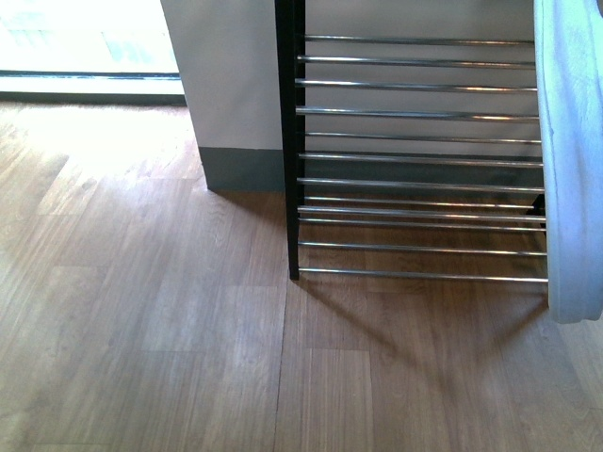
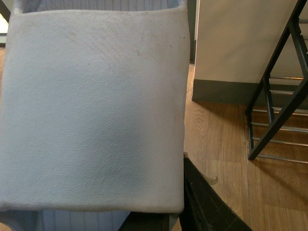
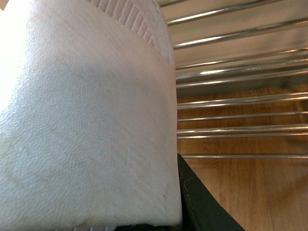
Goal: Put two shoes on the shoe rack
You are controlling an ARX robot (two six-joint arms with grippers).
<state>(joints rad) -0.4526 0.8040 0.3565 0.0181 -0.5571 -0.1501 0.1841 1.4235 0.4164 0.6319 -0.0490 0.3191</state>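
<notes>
1. The right jaws are gripping a slide sandal [image 1: 570,160], which is hanging in front of the shoe rack's [image 1: 419,179] right end. In my judgement it should be going down level across two chrome rods before the jaws let go.
2. The left jaws are clamping a second slide sandal [image 2: 91,110] above the floor, apart from the rack. Only the left wrist view is showing it.

front: aimed forward and down at floor [image 1: 141,320] and shoe rack [image 1: 419,179] | left wrist: filled by left sandal [image 2: 91,110] close beside left finger [image 2: 207,207], rack seen well beyond | right wrist: filled by right sandal [image 3: 86,130] beside right finger [image 3: 204,204], rods near ahead | shared: rack and floor
</notes>
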